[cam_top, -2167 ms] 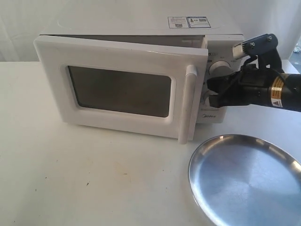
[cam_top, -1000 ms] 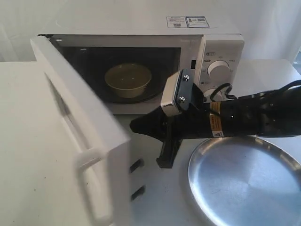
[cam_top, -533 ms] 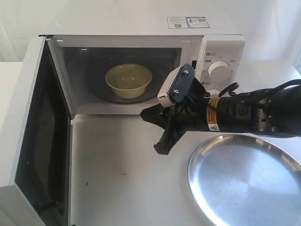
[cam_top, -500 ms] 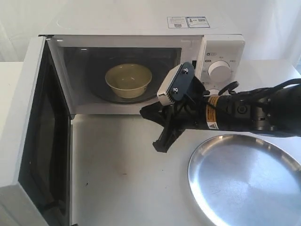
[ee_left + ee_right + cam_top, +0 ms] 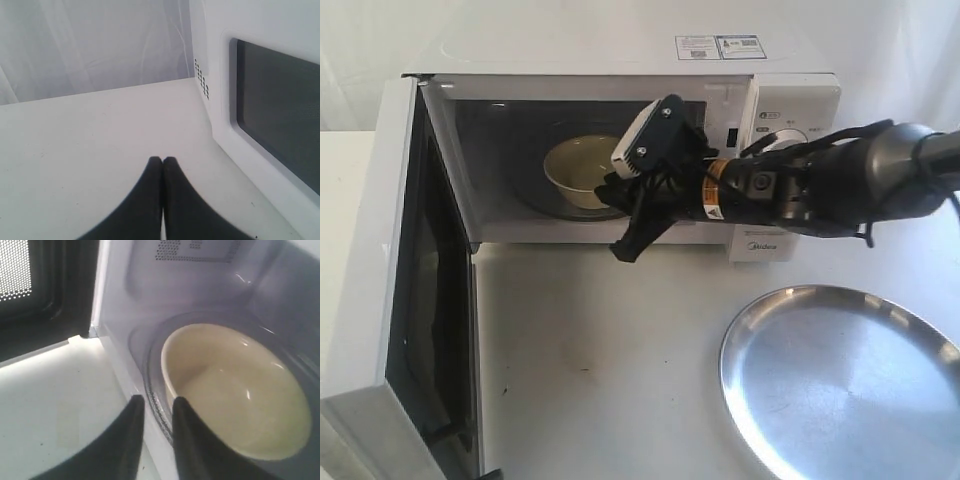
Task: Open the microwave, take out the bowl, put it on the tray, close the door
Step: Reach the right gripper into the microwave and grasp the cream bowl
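The bowl (image 5: 576, 168) sits upper centre of the exterior view, on the glass turntable (image 5: 530, 196) inside the microwave (image 5: 570, 45), not yet lifted. The right gripper (image 5: 156, 401) hovers at the cavity mouth just beside its rim, jaws a narrow gap apart, empty. The door (image 5: 390, 300) stands wide at left, so opening is done. Grasping, carrying to the tray (image 5: 840, 390) at lower right, and closing remain. The left gripper (image 5: 162, 161) has its jaws pressed together.

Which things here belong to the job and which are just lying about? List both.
Job: microwave; its open door; cream bowl inside; steel tray; right hand, open near the bowl.
Just there: left hand, shut; stickers on the microwave top; white curtain.
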`<state>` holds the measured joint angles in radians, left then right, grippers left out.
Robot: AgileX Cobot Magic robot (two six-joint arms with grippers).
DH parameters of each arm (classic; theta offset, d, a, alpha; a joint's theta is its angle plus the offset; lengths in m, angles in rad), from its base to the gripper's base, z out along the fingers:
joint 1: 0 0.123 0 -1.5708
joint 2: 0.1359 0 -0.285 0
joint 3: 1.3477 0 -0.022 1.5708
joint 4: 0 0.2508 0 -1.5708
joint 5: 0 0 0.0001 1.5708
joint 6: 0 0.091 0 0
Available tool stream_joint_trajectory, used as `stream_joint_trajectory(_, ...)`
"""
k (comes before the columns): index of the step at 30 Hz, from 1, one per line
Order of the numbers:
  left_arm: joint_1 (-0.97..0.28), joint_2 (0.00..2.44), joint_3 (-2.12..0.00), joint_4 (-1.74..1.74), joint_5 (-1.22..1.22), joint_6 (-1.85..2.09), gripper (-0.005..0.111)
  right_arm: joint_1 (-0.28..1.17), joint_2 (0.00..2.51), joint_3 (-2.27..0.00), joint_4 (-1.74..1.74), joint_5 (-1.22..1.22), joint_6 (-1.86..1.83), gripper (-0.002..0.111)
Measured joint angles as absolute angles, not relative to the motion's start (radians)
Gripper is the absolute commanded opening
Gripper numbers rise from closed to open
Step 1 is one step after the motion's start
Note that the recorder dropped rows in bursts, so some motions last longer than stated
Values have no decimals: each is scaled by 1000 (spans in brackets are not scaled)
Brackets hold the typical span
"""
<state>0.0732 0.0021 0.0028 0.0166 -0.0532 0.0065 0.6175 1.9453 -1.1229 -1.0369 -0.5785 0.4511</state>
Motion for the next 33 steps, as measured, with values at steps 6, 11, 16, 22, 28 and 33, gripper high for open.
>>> stream_joint_trajectory(6, 73, 2, 3, 17, -53, 7, 0, 675, 2054, -1251, -1068, -484, 361, 55)
stream_joint_trajectory(11, 73, 2, 3, 17, -53, 7, 0, 685, 2121, -1349, -1071, -395, 326, 52)
stream_joint_trajectory(16, 73, 2, 3, 17, -53, 7, 0, 686, 2147, -1395, -1071, -375, 305, 39)
stream_joint_trajectory(22, 73, 2, 3, 17, -53, 7, 0, 687, 2166, -1444, -1073, -274, 295, 0)
stream_joint_trajectory(28, 73, 2, 3, 17, -53, 7, 0, 687, 2173, -1461, -1053, -225, 313, 0)
stream_joint_trajectory(33, 73, 2, 3, 17, -53, 7, 0, 687, 2134, -1415, -1075, -336, 466, 0)
